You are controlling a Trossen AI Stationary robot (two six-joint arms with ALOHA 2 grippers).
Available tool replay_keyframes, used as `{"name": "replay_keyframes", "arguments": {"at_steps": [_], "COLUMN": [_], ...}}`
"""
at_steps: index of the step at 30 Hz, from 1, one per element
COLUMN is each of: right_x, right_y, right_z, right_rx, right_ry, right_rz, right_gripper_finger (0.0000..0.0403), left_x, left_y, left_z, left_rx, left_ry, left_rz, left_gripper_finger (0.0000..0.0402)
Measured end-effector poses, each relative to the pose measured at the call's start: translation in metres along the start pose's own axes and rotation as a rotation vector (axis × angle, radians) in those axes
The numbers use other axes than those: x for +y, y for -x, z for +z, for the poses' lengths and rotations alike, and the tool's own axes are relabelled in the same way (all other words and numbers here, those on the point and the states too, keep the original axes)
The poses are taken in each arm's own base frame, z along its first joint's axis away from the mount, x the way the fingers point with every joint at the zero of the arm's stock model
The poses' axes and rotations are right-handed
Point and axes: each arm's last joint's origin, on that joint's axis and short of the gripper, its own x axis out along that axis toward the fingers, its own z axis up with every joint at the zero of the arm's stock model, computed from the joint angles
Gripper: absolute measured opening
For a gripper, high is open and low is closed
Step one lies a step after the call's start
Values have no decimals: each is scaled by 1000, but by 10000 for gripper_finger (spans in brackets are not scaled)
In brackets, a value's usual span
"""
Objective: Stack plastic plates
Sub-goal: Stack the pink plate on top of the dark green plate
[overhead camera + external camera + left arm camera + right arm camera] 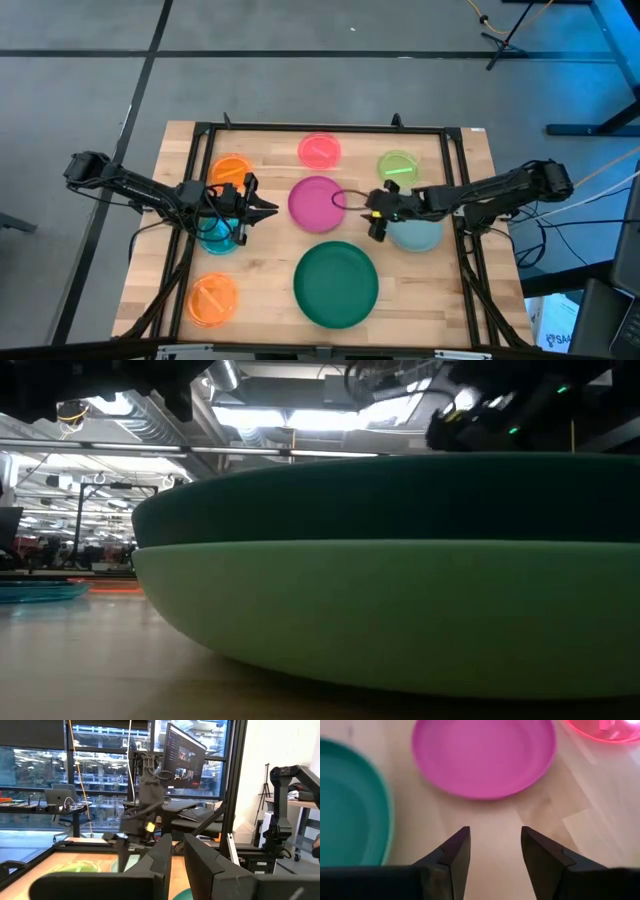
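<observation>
Dark fingers of the right gripper [491, 851] stand apart and empty above bare tabletop [490, 822], near the magenta plate [484, 755] at centre and beside the dark green plate [350, 805]; best lowered squarely over the magenta rim. Left gripper [262, 209] waits with fingers nearly closed between the teal and magenta plates.

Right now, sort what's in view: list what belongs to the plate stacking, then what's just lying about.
Job:
dark green plate on mint plate
magenta plate
grey-blue plate
orange plates
teal plate
lime plate
pink-red plate

Lying about:
monitor
tripod
</observation>
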Motion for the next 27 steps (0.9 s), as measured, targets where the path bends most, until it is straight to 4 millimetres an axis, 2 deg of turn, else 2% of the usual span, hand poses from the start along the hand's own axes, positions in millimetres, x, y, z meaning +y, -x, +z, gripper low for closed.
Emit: {"name": "replay_keyframes", "arguments": {"at_steps": [10,17,27], "right_x": [-30,-44,-44], "right_y": [-41,-63,-81], "right_z": [12,8,8], "right_rx": [-50,-19,-27], "right_ry": [-168,-240,-303], "right_rz": [-42,-43,-9], "right_gripper_finger": [166,166,166], "left_x": [0,0,0], "left_y": [0,0,0], "left_z": [0,0,0], "left_rx": [0,-1,-3], "left_ry": [0,-2,-8], "left_rz": [1,1,9], "left_gripper_finger": [43,43,43]}}
